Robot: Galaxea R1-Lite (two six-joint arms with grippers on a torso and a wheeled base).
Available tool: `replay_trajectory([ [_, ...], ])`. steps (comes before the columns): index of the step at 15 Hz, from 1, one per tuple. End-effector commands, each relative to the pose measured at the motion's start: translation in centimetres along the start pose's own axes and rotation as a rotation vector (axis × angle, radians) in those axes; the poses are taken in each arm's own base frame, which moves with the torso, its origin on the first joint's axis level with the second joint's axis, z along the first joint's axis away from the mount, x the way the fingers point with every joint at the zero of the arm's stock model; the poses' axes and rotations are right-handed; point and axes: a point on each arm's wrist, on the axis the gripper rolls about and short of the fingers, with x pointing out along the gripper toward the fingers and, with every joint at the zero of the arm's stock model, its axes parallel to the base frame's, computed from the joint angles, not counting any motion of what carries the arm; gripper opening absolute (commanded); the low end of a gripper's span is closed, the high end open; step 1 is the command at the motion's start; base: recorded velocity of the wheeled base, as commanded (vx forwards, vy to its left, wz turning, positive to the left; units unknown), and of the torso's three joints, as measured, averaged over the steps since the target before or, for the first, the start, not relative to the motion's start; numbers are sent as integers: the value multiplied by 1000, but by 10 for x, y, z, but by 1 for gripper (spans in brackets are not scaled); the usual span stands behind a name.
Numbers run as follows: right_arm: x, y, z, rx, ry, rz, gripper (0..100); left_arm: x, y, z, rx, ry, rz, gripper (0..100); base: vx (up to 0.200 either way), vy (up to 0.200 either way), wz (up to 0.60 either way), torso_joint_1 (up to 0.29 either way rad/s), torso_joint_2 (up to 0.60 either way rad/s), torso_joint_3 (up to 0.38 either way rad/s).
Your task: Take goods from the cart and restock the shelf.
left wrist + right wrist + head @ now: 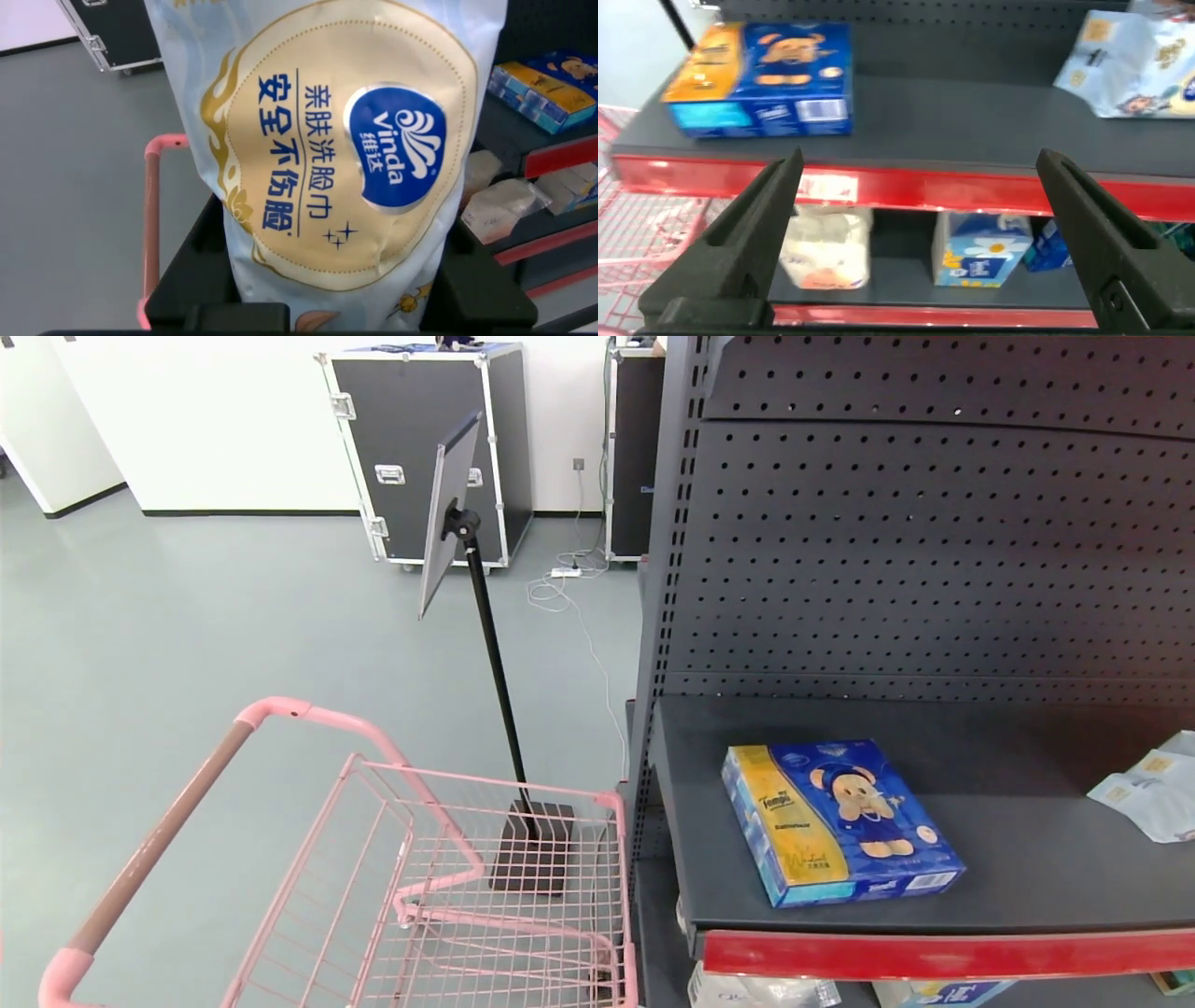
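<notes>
Left claw [341,224]: closed on a soft pack [318,121], one dark finger pressed to each side of it. The pack stands upright in the grip and is clear of both cart and shelf.

Pack, appearance: pale blue-white plastic wrap. The front carries a large round gold panel with a stitched, scalloped edge. Two rows of dark blue characters sit on the panel, with a blue oval badge with white swirls beside them. Small star marks sit under the characters. The wrap is smooth and I note no tear or dent on the visible face.

Right claw [920,168]: wide open, holding nothing, level with the red strip [971,187] on the shelf edge.

Cart [373,859]: pink wire basket with a brown-gripped handle, standing just beside the shelf end. The part of the basket that I can see holds no goods.

Shelf [1027,859]: dark board on a perforated back panel. A flat blue box [840,821] with a yellow end and a cartoon figure lies on it near the front edge. A pale bag [1144,793] lies well apart from it, toward my right. On the tier below I see a white bag [827,247] and a blue-and-white carton [976,247].
</notes>
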Motion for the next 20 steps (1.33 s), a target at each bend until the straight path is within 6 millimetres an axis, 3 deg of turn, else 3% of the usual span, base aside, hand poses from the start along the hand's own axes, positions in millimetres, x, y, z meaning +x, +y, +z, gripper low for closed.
replay_trajectory([
  [1, 0, 0, 0, 0, -1, -1, 100, 1, 0, 0, 2, 2, -2, 0, 0, -200, 0, 27, 7, -7],
  [20, 0, 0, 0, 0, -1, 2, 100, 0, 0, 1, 5, 0, -6, 0, 0, -200, 0, 1, 4, 5],
])
